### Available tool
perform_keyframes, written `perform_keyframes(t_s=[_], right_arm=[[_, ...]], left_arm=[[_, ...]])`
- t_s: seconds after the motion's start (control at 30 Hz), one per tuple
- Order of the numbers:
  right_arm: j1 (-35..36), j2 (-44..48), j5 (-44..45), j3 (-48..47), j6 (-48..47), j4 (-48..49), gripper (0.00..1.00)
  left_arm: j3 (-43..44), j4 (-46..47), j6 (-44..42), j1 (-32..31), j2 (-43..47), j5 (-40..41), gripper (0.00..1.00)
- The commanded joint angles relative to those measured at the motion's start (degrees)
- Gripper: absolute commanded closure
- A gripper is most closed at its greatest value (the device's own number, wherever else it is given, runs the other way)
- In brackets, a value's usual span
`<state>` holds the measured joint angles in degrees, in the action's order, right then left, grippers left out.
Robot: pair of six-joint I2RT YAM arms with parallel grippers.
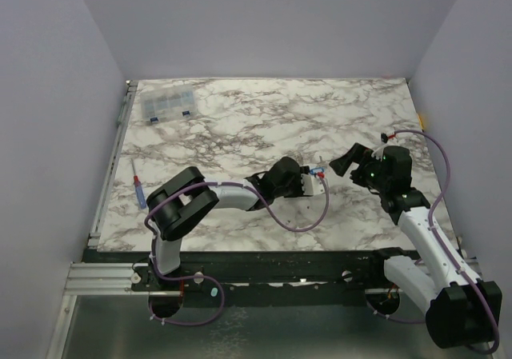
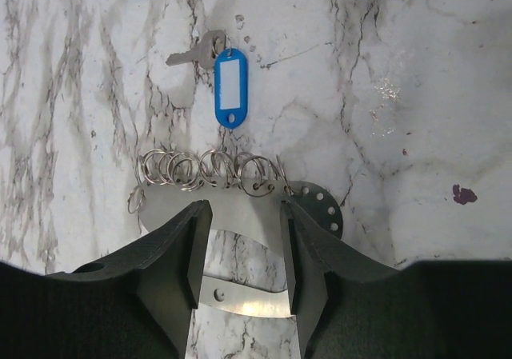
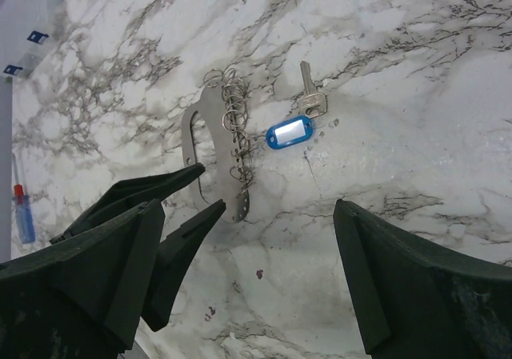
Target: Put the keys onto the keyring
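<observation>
Your left gripper sits at the bottom of its wrist view, fingers part-way apart astride a flat metal plate; you cannot tell whether they pinch it. A row of small rings lines the plate's far edge. Above centre lies the blue-tagged keyring, touching one key. Your right gripper gapes wide, holding nothing.

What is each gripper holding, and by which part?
Right gripper: nothing. Left gripper straddles the middle of the flat silver ringed plate; grip cannot be told.
</observation>
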<state>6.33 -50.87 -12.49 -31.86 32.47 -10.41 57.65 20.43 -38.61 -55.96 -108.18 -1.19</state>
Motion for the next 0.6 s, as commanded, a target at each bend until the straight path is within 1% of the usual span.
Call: perform_keyframes(t_s=[0.0,0.2,0.47,0.57], right_arm=[[0.4,0.8,-0.9,-0.4,-0.6,-0.2,0.00],[0.5,1.0,-0.8,-0.2,-0.6,0.1,0.00],[0.7,1.2,-0.6,-0.2,-0.7,0.2,0.00],[0.8,1.4,-0.6,0.1,-0.7,0.6,0.00]], left_arm=[[0.8,-3.1,0.8,0.7,-0.1,-4.9,0.53],[2.8,-3.3,4.0,1.5,-2.5,-8.8,0.56],[5.4,-4.4,7.1,1.6,-5.8,-9.1,0.60],[5.9,-4.5,8.1,1.7,-6.5,-8.9,0.64]])
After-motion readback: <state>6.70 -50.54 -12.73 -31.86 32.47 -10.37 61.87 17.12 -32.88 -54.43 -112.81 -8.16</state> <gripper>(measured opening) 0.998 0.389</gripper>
